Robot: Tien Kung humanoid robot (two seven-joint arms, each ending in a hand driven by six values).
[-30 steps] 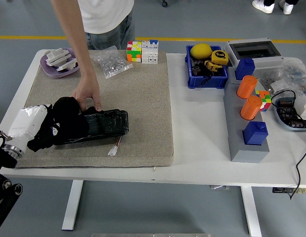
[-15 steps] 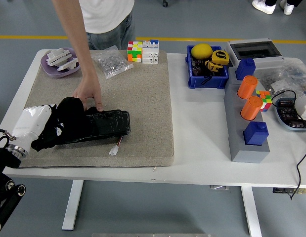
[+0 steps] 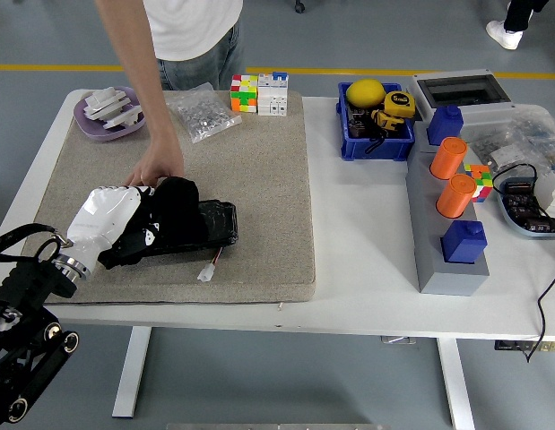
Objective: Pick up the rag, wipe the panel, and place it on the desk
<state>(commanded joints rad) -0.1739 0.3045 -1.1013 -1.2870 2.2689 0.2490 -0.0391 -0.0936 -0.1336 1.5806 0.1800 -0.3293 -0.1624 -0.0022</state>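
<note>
A black rag (image 3: 172, 208) lies bunched on the left part of a long black panel (image 3: 217, 224), which rests on a tan mat (image 3: 259, 170). My left hand (image 3: 134, 235), white-backed, comes in from the lower left and is shut on the rag, pressing it onto the panel. The rag hides most of the fingers. A person at the far side rests one hand (image 3: 154, 170) on the panel's far edge, right behind the rag. A small white connector (image 3: 204, 273) on a wire sticks out at the panel's front.
On the mat's far edge are a purple dish of white parts (image 3: 107, 113), a clear bag of small parts (image 3: 202, 113) and colour cubes (image 3: 244, 92). To the right stand a blue bin (image 3: 376, 134) and a grey block with orange cylinders (image 3: 449, 210).
My left hand has slid to the right along the panel with the rag, and the arm has come further into view. The person's hand has stayed at the panel's far edge.
</note>
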